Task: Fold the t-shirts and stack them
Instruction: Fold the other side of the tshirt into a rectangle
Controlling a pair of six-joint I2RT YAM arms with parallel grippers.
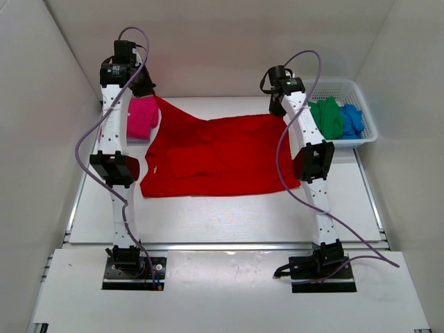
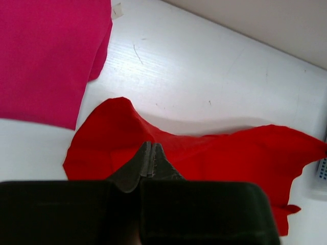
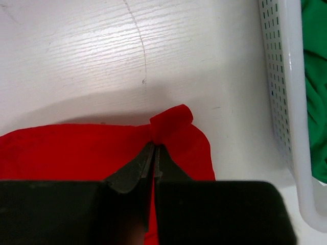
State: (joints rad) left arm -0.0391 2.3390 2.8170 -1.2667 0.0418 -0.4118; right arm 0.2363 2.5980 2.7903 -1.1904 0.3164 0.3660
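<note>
Container: white mesh basket [image 1: 341,88], far right, holds crumpled green t-shirt [image 1: 329,118] and blue t-shirt [image 1: 352,119].
Centre: red t-shirt [image 1: 215,156], soft cloth spread on desk [image 1: 229,218].
Far left: pink t-shirt [image 1: 141,116], folded.
Grip: left claw [image 2: 152,153], right claw [image 3: 154,153] clamp red t-shirt's far corners.

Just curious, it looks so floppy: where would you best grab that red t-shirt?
Probably its two far corners, from above: the red t-shirt lies spread flat, so thin edges pinch easily. The left gripper and right gripper are shut there.
</note>
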